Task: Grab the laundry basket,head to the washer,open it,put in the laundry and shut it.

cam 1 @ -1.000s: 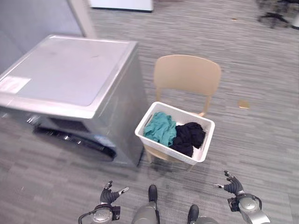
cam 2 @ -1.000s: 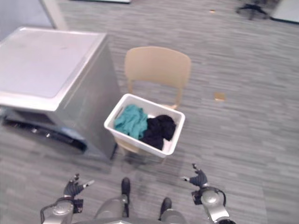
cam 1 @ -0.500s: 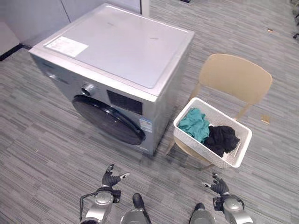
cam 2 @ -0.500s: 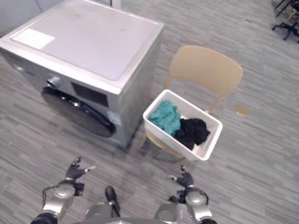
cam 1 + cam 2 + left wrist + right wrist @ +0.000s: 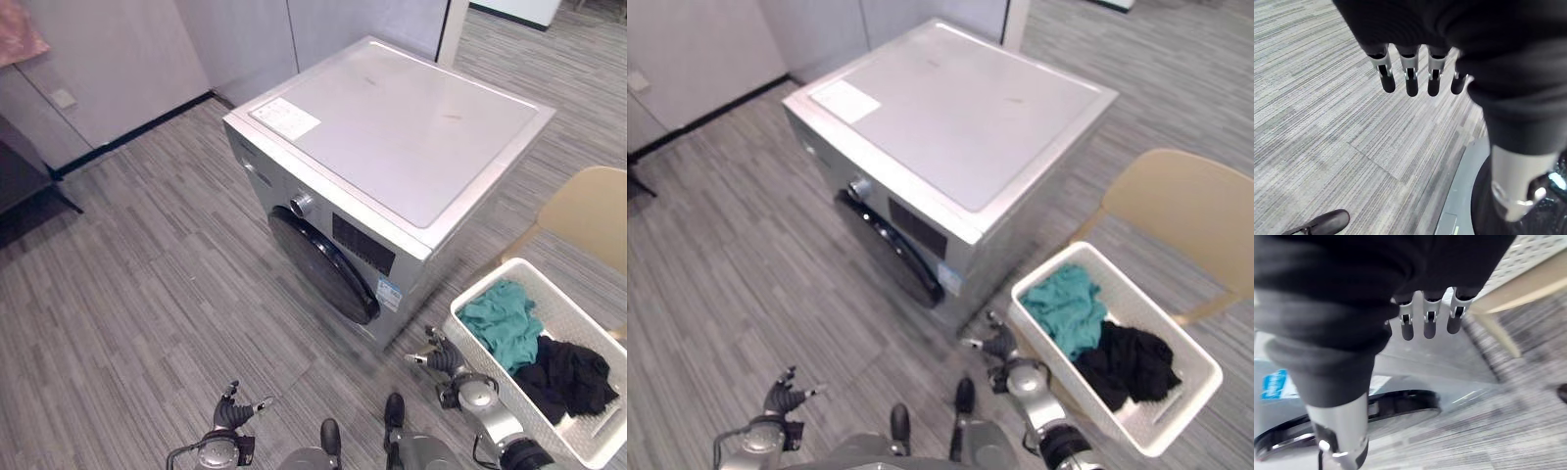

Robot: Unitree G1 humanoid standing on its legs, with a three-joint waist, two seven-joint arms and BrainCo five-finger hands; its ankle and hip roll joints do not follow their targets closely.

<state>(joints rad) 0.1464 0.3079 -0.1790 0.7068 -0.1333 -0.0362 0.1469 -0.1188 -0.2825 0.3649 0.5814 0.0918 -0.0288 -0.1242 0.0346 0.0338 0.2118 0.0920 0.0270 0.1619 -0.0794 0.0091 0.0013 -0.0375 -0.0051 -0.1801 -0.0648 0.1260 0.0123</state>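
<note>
Here, in the left eye view, the white plastic laundry basket (image 5: 580, 333) with teal and black clothes sits on a tan chair (image 5: 588, 210), right of the silver washer (image 5: 392, 166), whose round dark door (image 5: 323, 266) is closed. Left wrist view: the left hand (image 5: 1410, 73) hangs empty, fingers straight. Right wrist view: the right hand (image 5: 1425, 316) is empty too, fingers straight.

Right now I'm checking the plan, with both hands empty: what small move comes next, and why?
Probably reach the open right hand to the washer's round door. The basket sits on the chair, unheld, and the washer door is shut.
</note>
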